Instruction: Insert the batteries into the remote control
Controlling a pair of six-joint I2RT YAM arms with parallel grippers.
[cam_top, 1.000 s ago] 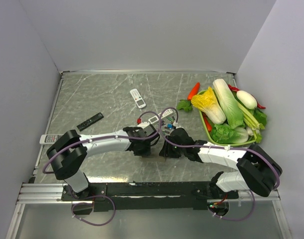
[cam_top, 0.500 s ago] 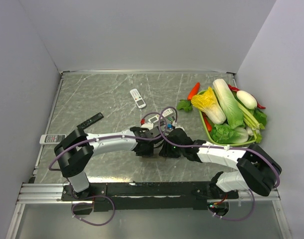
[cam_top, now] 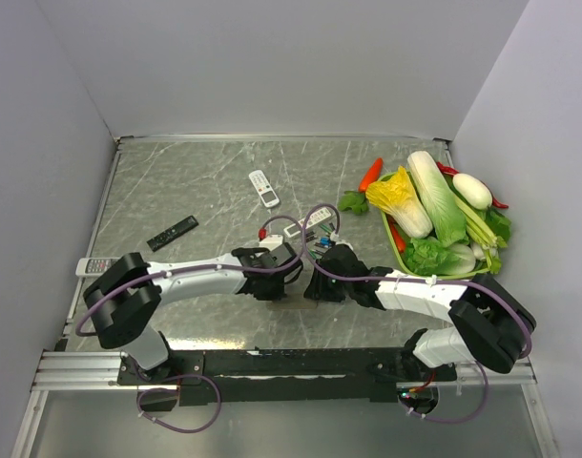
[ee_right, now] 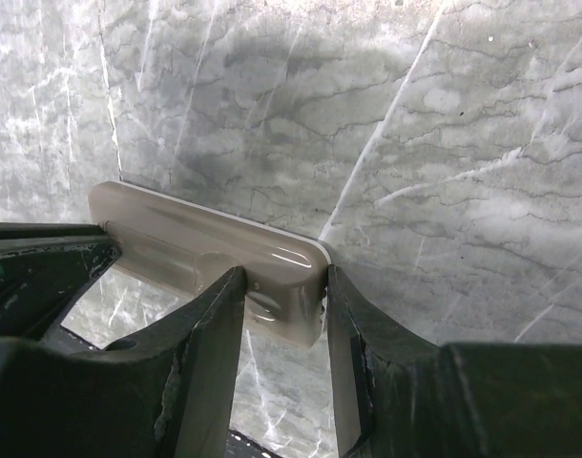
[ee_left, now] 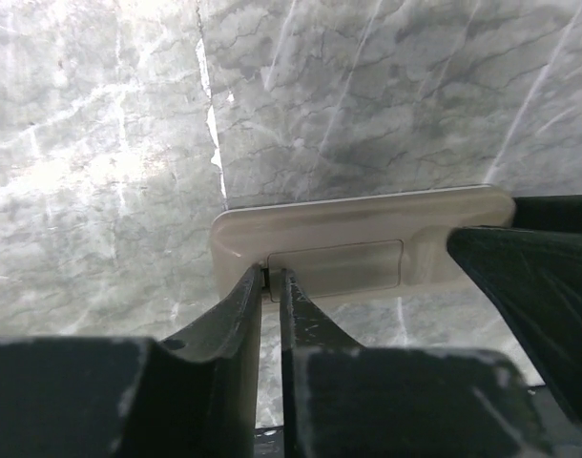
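Observation:
The remote control (ee_left: 358,239) lies on the table with its grey-beige back towards both wrist cameras. My right gripper (ee_right: 283,286) is shut on one end of the remote control (ee_right: 272,262), one finger over its back, the other at its short end. My left gripper (ee_left: 272,277) is shut to a thin slit, its tips resting at the left edge of the recessed battery cover (ee_left: 334,265). In the top view the left gripper (cam_top: 275,279) and the right gripper (cam_top: 318,284) meet at mid-table and hide the remote. The batteries (cam_top: 322,244), tiny green and blue cells, lie just behind them.
A green basket (cam_top: 396,250) of vegetables stands at the right. A red chili (cam_top: 370,174) lies beside it. A small white remote (cam_top: 264,188), a black remote (cam_top: 172,233), a white remote (cam_top: 95,266) and a small white item (cam_top: 308,226) lie on the marble table.
The left arm swung slightly right, then back left, with its gripper staying at the remote. The right arm and the remote have stayed in place.

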